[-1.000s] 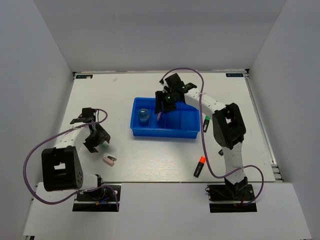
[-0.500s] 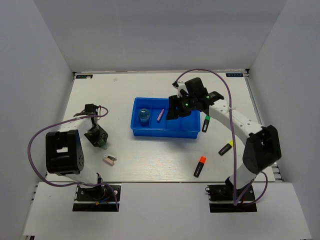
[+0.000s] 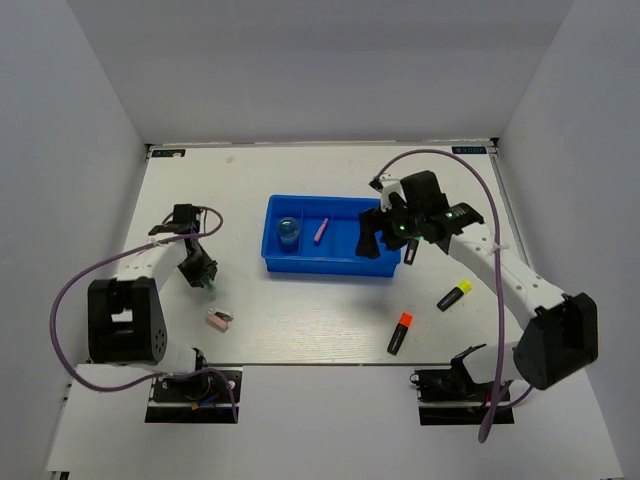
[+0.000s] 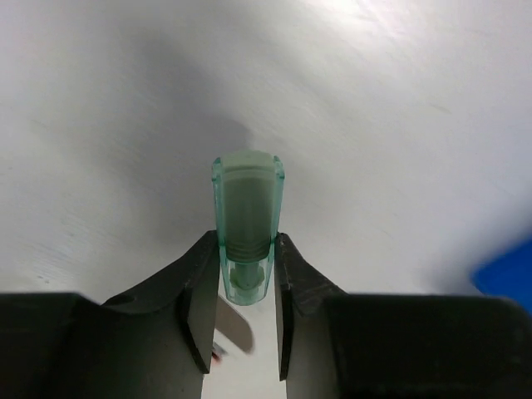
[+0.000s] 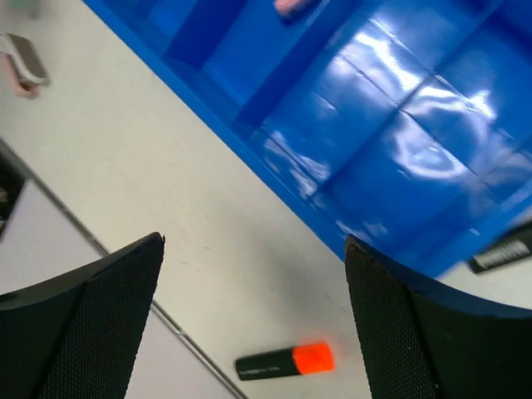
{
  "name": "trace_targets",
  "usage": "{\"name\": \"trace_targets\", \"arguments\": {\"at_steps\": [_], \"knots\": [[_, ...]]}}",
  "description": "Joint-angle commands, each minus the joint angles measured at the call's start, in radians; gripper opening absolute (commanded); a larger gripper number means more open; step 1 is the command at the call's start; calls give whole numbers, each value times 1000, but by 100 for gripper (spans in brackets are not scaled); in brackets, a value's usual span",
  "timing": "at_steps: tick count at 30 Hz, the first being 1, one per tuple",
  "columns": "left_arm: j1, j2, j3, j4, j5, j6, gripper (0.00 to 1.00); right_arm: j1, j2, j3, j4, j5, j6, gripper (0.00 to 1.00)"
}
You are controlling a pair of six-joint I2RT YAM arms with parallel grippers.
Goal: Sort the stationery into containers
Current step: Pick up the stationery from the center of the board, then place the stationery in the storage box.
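Note:
The blue tray (image 3: 330, 262) lies mid-table and holds a blue round piece (image 3: 289, 232) and a pink piece (image 3: 320, 230). My right gripper (image 3: 375, 245) hangs open and empty over the tray's right end; in the right wrist view (image 5: 253, 241) the tray's wall (image 5: 374, 150) lies under it. A green-capped highlighter (image 3: 411, 248) lies right of the tray. A yellow one (image 3: 454, 294) and an orange one (image 3: 400, 333) lie nearer, the orange one also in the right wrist view (image 5: 287, 362). My left gripper (image 3: 200, 272) is shut on a see-through green piece.
A pink and whitish piece (image 3: 218, 320) lies on the table just near of my left gripper and shows at the right wrist view's left edge (image 5: 21, 62). White walls close in the table on three sides.
My right gripper has let go of the pink piece into the tray and moved right to the tray's right end. My left gripper has closed on the see-through green piece.

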Motion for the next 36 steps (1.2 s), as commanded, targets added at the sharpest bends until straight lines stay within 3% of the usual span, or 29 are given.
{"name": "trace_targets", "arguments": {"at_steps": [1, 2, 3, 4, 5, 9, 13, 20, 24, 26, 28, 29, 31, 32, 36], "knots": [[-93, -136, 113, -40, 13, 54, 0, -19, -91, -63, -9, 116, -90, 90], [-134, -160, 188, -49, 21, 66, 0, -35, -114, -81, 13, 126, -95, 59], [-155, -167, 213, -62, 26, 69, 0, -39, -123, -132, 20, 139, -96, 34], [-221, -167, 242, -68, 35, 72, 0, -45, -152, -147, 26, 168, -95, 13], [-247, -165, 321, -72, 53, 80, 0, -50, -157, -163, 34, 197, -90, 0], [-387, -64, 462, -36, 144, 101, 0, -84, -198, -235, 24, 284, -90, 0], [-518, 130, 649, 0, 170, 129, 0, -116, -267, -279, 41, 316, -71, 34], [-619, 437, 955, -68, 135, 160, 3, -197, -304, -302, 57, 342, -67, 42], [-645, 522, 979, -86, 83, 180, 5, -234, -306, -305, 58, 342, -69, 48], [-645, 526, 950, -77, 72, 184, 11, -253, -303, -305, 61, 345, -67, 60], [-648, 523, 918, -63, 72, 186, 17, -263, -286, -299, 61, 345, -67, 66], [-648, 519, 899, -62, 72, 187, 30, -271, -274, -299, 64, 380, -69, 67], [-653, 514, 888, -56, 73, 189, 41, -285, -220, -278, 63, 400, -67, 67], [-656, 516, 885, -56, 72, 192, 55, -300, -203, -267, 58, 397, -67, 67], [-662, 510, 907, -60, 79, 194, 74, -319, -80, -194, 31, 360, -8, 66]]}}
